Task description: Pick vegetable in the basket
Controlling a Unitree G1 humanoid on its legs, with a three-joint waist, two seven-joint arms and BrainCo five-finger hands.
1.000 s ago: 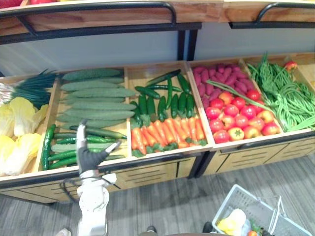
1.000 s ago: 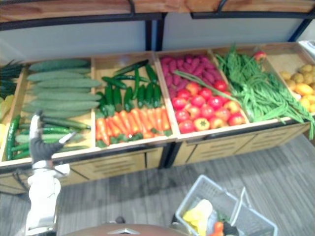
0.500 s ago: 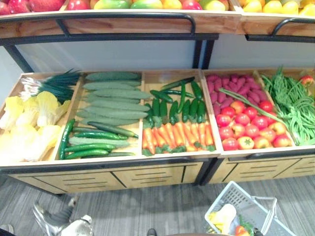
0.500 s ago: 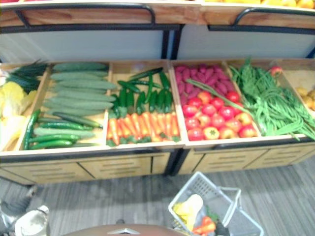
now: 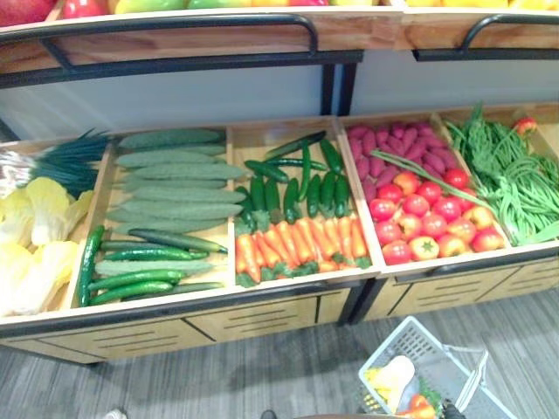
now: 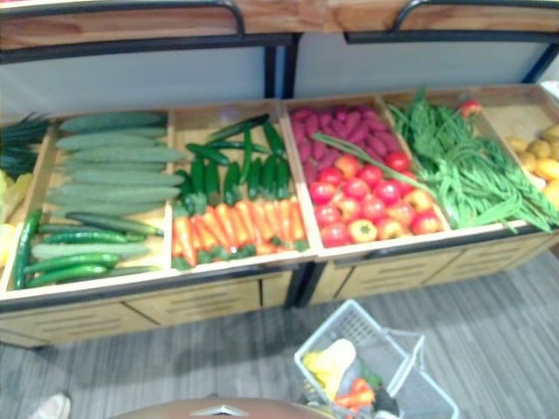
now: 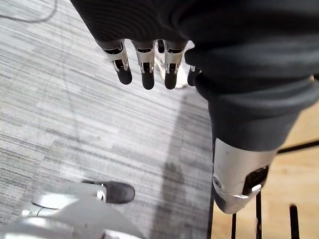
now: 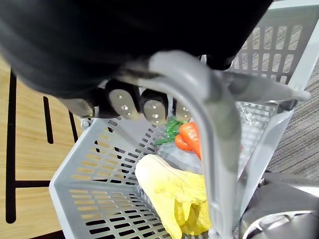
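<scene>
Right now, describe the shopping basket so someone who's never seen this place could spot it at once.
Find the long wooden produce stand; in front of it, below the tomatoes, is the basket. It alone is pale grey slotted plastic, not wood, with a yellow leafy vegetable and a carrot inside and its handle in the right hand.

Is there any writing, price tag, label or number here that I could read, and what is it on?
None: no words, numbers or signs can be read.
Crates: plain wood fronts with dark slots, no tags.
Shelf above: bare wood and a black rail.
Basket: plain grey mesh, no label.
</scene>
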